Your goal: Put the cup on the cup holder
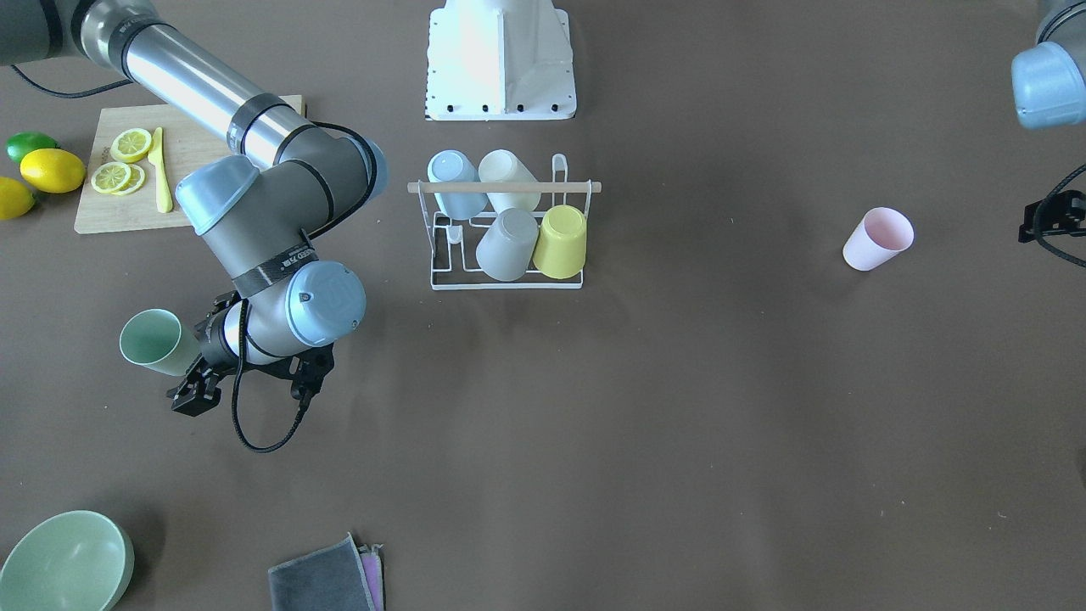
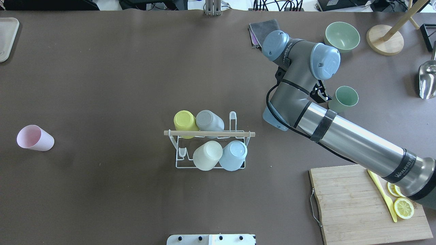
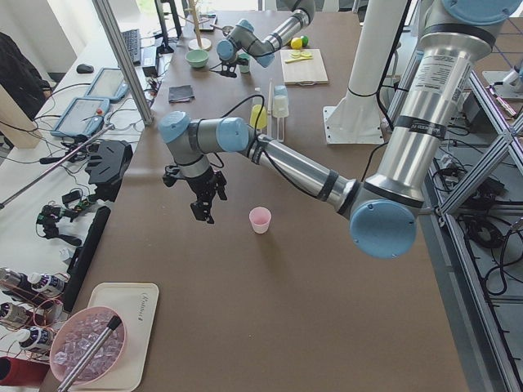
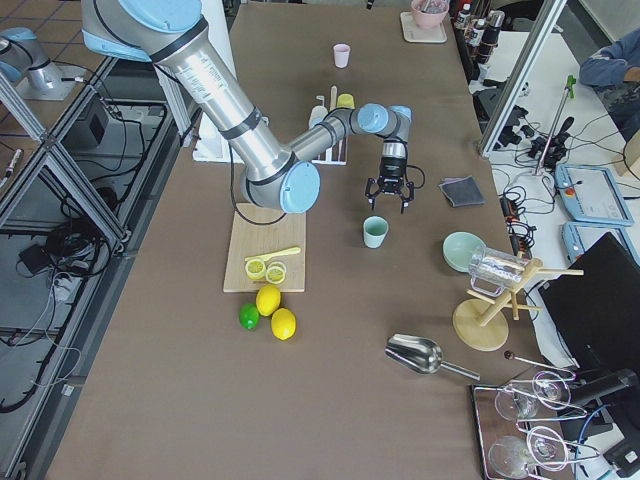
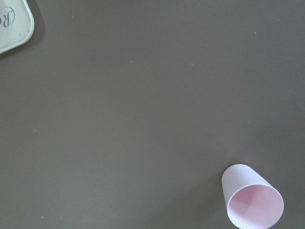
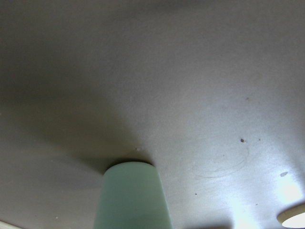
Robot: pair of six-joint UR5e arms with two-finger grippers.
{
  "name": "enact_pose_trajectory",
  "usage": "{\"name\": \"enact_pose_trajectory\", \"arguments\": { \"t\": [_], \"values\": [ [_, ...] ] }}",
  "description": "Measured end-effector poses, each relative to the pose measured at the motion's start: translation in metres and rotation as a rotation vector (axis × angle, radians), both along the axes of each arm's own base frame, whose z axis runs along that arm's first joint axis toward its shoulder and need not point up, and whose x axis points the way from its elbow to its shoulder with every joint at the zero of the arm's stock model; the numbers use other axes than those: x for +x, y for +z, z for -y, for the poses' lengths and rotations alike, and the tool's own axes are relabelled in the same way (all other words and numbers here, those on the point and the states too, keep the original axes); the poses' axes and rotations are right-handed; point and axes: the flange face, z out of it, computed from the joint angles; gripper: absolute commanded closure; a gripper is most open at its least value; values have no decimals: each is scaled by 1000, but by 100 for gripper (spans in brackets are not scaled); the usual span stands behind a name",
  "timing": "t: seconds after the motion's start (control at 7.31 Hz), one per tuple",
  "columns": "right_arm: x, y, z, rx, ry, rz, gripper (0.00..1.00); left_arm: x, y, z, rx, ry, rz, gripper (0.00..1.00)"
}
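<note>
The cup holder [image 1: 507, 282] stands mid-frame in the front view, carrying four upturned cups [image 1: 507, 246]. At the left, the right pincer [image 4: 388, 200] hangs with its fingers spread just beside the green cup [image 1: 153, 339], not gripping it. The pink cup [image 1: 878, 239] sits on the worktop [image 1: 679, 424] at far right. The left pincer [image 3: 204, 211] is open.

The cup holder [image 2: 238, 134] stands central on the tabletop [image 2: 119, 85], four cups [image 2: 207, 155] on it; the left cup [image 2: 35, 138] stands well leftward, the right cup [image 2: 344, 98] well rightward.
</note>
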Motion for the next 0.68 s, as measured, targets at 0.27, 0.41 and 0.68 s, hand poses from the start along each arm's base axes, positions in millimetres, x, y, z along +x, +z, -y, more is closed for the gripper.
{"name": "enact_pose_trajectory", "arguments": {
  "t": [0.27, 0.41, 0.68],
  "values": [
    [0, 16, -2, 18, -53, -49, 0, 5, -2, 12, -52, 3, 9, 2],
    [0, 21, -3, 20, -69, -62, 0, 13, 1, 14, -73, 8, 9, 2],
    [-1, 21, -3, 21, -76, -65, 0, 75, 12, 17, -139, 70, 10, 2]
  ]
}}
